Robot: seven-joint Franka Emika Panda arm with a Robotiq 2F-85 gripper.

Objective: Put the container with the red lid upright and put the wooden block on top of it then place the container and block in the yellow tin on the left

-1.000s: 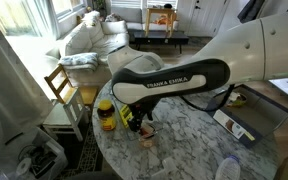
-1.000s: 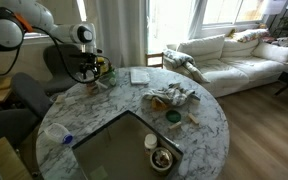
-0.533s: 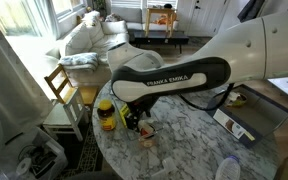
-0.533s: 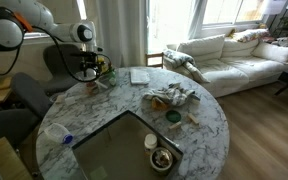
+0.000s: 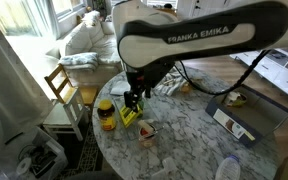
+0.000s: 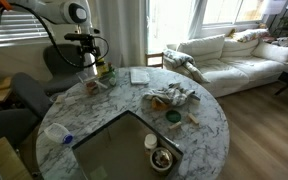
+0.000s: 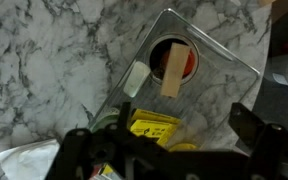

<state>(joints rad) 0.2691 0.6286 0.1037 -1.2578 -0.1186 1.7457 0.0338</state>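
Note:
The container with the red lid [image 7: 187,62] stands on the marble table with the wooden block [image 7: 174,68] lying across its top. Both sit in a clear plastic bin, beside the yellow tin [image 7: 154,128], not in it. In an exterior view the container and block [image 5: 147,131] are just right of the yellow tin [image 5: 127,117]. My gripper [image 7: 164,150] is open and empty. It hangs above the tin and container [image 5: 132,100]. In an exterior view it is high over the table's far edge [image 6: 87,58].
A dark jar with a yellow lid [image 5: 105,113] stands next to the tin at the table edge [image 6: 105,72]. A notebook [image 6: 139,75], crumpled cloths [image 6: 171,97], a small bowl [image 6: 162,158] and a tray [image 6: 119,148] lie across the round table. A wooden chair [image 5: 62,95] stands beside it.
The arm has risen well above the table. The gripper has moved up and away from the container and block, which stay on the table.

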